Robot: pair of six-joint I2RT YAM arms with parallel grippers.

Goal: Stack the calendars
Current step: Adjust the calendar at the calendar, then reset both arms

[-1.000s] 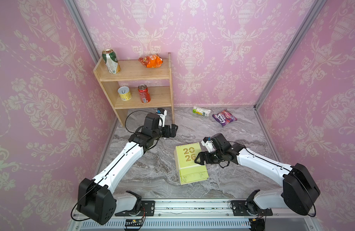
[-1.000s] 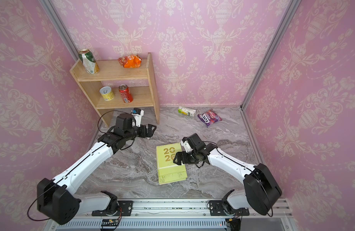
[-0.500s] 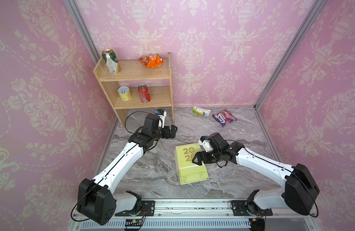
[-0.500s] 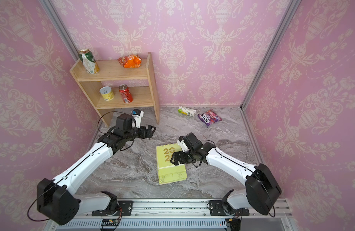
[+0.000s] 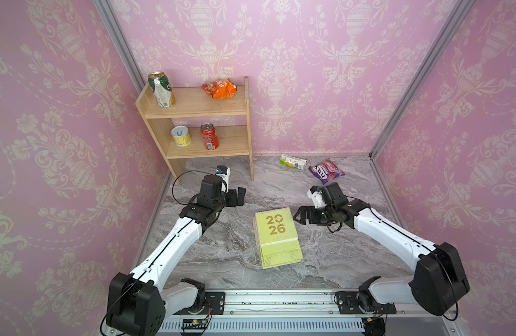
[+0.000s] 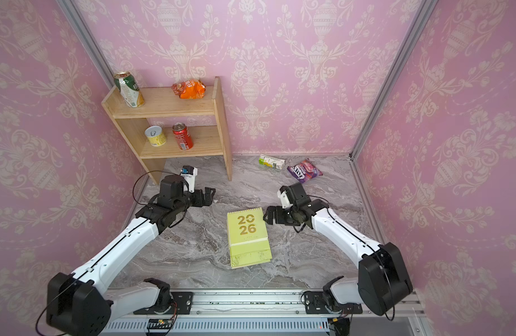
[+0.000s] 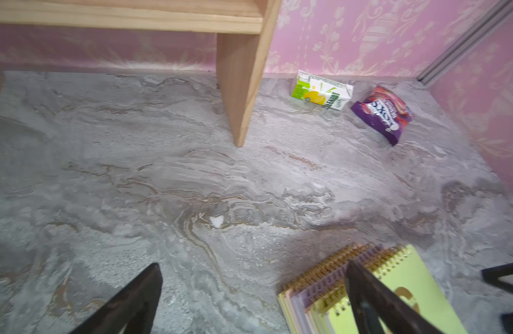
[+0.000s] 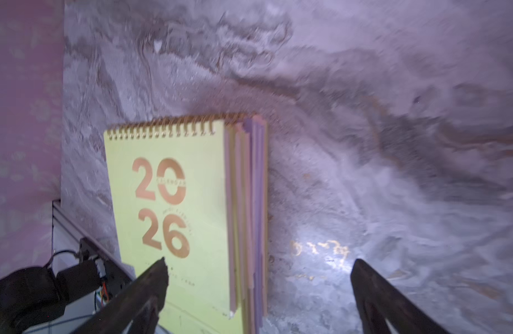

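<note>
The calendars [image 5: 275, 232] lie in one stack in the middle of the marble table, in both top views [image 6: 248, 232]. A yellow-green cover with a gold "2026" is on top. The right wrist view shows lilac and peach edges under that cover [image 8: 168, 202]. My right gripper [image 5: 299, 216] hovers open just right of the stack's spiral end, holding nothing [image 8: 258, 261]. My left gripper [image 5: 240, 196] is open and empty, left of and behind the stack, near the shelf's foot. The left wrist view [image 7: 253, 266] has the stack's spiral corner [image 7: 403, 289] beside one finger.
A wooden shelf [image 5: 192, 106] with three cans and an orange snack bag stands at the back left. A green-white carton [image 5: 293, 161] and a purple snack packet [image 5: 326, 171] lie by the back wall. Pink walls close in three sides.
My right gripper has drawn back to the right, off the top calendar's spiral end, and now stands clear of the stack. The left arm has moved a little left and down.
</note>
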